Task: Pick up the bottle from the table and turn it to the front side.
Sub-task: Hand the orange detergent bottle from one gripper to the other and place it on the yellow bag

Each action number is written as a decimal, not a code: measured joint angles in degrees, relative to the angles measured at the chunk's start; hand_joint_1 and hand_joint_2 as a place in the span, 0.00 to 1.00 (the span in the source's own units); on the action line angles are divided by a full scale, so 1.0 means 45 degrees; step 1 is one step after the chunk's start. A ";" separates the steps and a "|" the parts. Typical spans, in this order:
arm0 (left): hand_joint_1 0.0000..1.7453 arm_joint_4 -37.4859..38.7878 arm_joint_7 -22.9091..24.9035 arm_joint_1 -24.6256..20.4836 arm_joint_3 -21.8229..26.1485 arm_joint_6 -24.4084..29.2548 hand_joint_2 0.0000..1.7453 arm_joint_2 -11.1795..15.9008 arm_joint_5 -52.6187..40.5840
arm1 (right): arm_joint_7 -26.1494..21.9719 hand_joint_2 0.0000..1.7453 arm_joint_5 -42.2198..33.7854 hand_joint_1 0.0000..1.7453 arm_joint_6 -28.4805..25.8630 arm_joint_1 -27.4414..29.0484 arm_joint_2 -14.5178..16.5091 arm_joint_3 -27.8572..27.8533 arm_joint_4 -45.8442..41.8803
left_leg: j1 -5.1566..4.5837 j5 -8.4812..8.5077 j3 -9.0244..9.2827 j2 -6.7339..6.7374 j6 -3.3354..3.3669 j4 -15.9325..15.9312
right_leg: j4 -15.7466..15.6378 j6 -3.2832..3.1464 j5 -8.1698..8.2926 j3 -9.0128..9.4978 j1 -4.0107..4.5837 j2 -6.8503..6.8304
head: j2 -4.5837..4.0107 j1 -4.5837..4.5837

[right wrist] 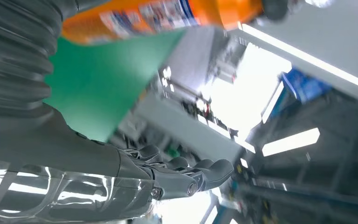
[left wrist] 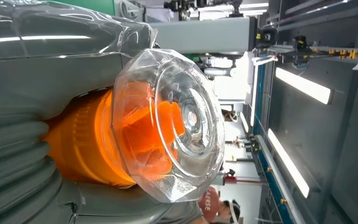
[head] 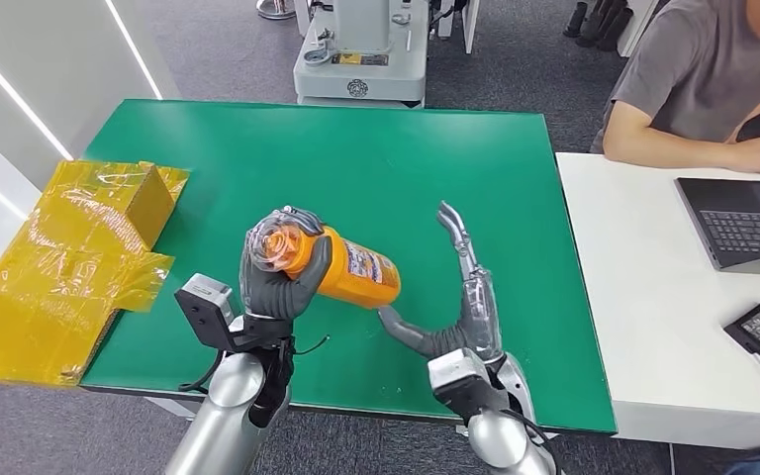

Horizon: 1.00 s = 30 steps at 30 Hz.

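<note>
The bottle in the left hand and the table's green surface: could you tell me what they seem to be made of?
The bottle: likely glossy orange plastic with a printed label; its cap looks like clear faceted plastic, catching highlights. Green surface: probably a matte mat, showing little glare.

The bottle (head: 341, 269) is lying on its side, lifted clear above the green table. Its body is orange, carrying a printed label with blue and white markings, and it is topped by a clear faceted cap (left wrist: 168, 126) through which orange is showing. The cap end is pointing leftward; the base is pointing rightward.
</note>
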 joint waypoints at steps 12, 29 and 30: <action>1.00 -0.0669 0.0418 0.0321 0.0027 0.0723 1.00 0.0300 -0.1309 | -0.0651 1.00 -0.1260 0.00 -0.2722 0.1170 0.0051 0.0024 -0.1603 | 0.0001 -0.0001 -0.0001 0.0000 -0.0001 -0.0003 | 0.0000 0.0000 -0.0002 -0.0002 0.0000 0.0000 | 0.0000 0.0000; 1.00 -0.0946 0.1986 -0.0911 0.1037 0.2170 1.00 0.3176 -0.7649 | 0.0024 1.00 -0.0313 0.00 -0.1673 0.1947 0.0051 -0.0010 -0.2796 | 0.0008 0.0004 0.0003 0.0013 -0.0006 -0.0006 | 0.0013 -0.0002 -0.0002 -0.0009 0.0005 0.0013 | 0.0000 0.0002; 1.00 -0.0933 0.2104 -0.1013 0.1063 0.2424 1.00 0.3482 -0.8495 | 0.0021 1.00 -0.0304 0.00 -0.1580 0.1994 0.0051 -0.0029 -0.2855 | 0.0008 0.0003 0.0003 0.0017 -0.0007 -0.0007 | 0.0014 -0.0002 -0.0002 -0.0010 0.0005 0.0017 | 0.0000 0.0002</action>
